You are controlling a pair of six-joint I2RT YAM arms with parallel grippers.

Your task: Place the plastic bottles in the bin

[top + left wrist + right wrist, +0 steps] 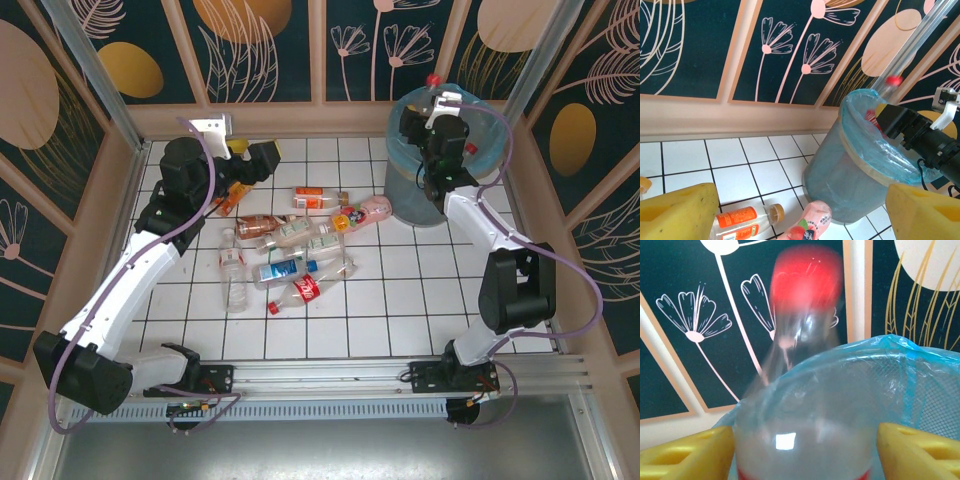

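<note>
From above, the right gripper [436, 105] hung over the bin [405, 195] so its bottle [433, 80], upright and cap up, could drop in. The left wrist showed the left gripper [800, 215] wide and empty near the heap [747, 220]. On the right wrist, the right pads [685, 455] stood apart beside the blurred bottle, seemingly loose.

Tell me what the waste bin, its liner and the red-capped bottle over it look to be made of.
Bin: probably fine grey mesh, metal or plastic; its wall shows a woven grain. Liner: thin glossy blue plastic film, translucent and wrinkled. Bottle: clear glossy plastic, seemingly; background shows through.
</note>
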